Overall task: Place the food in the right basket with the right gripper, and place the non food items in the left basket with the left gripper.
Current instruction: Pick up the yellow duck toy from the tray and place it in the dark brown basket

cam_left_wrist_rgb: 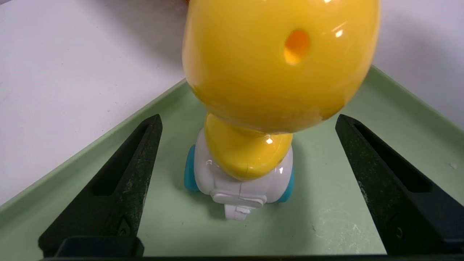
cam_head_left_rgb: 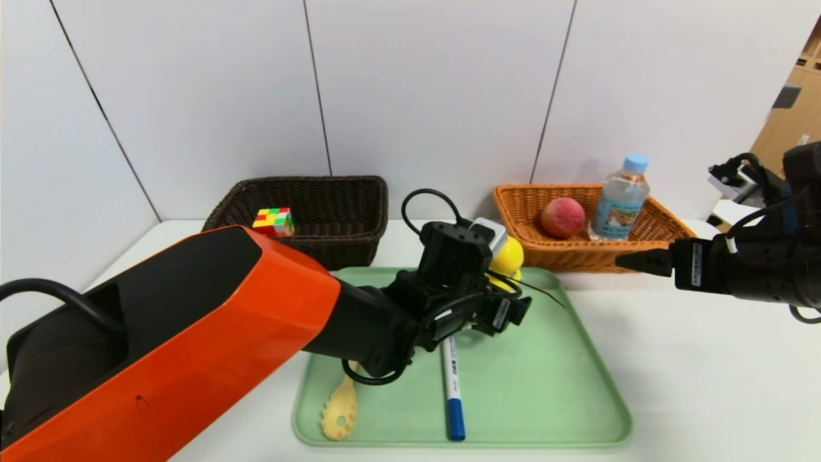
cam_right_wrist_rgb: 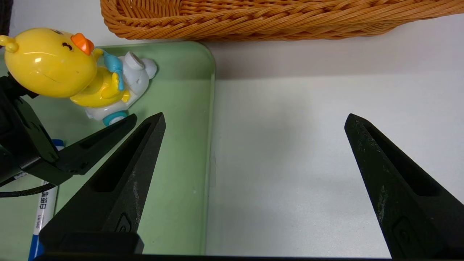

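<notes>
Duck toy (cam_head_left_rgb: 508,256) stands upright at the far edge of the green tray (cam_head_left_rgb: 551,385), just right of centre in the head view, close to the tray's rim and near the orange basket (cam_head_left_rgb: 648,247). We see the left gripper (cam_left_wrist_rgb: 248,152) spread wide around it, one black finger (cam_left_wrist_rgb: 119,185) on each side of the white-and-blue base, neither touching (the wrist view shows green tray between each finger and the toy). The orange-sectioned left arm (cam_head_left_rgb: 192,346) reaches from the lower left corner diagonally to the tray's middle, and it covers the handle of the pasta spoon (cam_head_left_rgb: 340,410).

The marker (cam_head_left_rgb: 453,391) lies lengthwise near the tray's centre, blue cap toward the bottom of the frame, with bare tray to its right. The spoon's head lies at the tray's lower left.

At the upper left we see the dark basket (cam_head_left_rgb: 359,212) with the puzzle cube (cam_head_left_rgb: 274,221) in it. In the orange basket at upper right sit the peach (cam_head_left_rgb: 562,217) and the water bottle (cam_head_left_rgb: 619,199), touching or nearly so.

The right gripper (cam_right_wrist_rgb: 253,123) hovers at the right edge of the frame, in front of the orange basket, fingers wide apart over bare white table (cam_head_left_rgb: 705,385), beside the tray's right rim.
</notes>
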Robot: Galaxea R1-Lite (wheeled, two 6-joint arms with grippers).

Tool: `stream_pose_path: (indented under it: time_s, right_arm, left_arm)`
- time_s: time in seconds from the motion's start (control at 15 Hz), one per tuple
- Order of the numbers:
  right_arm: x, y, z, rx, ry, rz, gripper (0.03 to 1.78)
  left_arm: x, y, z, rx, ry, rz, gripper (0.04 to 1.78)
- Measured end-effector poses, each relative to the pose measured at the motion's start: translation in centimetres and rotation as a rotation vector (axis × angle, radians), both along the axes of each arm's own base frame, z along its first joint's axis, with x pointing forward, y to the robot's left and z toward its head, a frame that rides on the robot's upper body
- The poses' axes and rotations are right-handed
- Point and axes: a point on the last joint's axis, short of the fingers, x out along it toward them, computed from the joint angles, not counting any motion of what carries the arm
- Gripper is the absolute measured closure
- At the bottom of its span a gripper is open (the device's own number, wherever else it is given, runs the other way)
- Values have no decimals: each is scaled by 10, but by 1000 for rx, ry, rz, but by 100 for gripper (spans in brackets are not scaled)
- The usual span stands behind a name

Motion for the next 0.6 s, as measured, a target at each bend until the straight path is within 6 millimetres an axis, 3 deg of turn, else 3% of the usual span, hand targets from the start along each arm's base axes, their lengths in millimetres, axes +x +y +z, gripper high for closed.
stream_pose_path:
  time_s: [0.6]
  right_arm:
    - [-1,0,-2,-1,6,-1,10]
  left_arm:
    - [7,-7,-5,12,-7,-3,13]
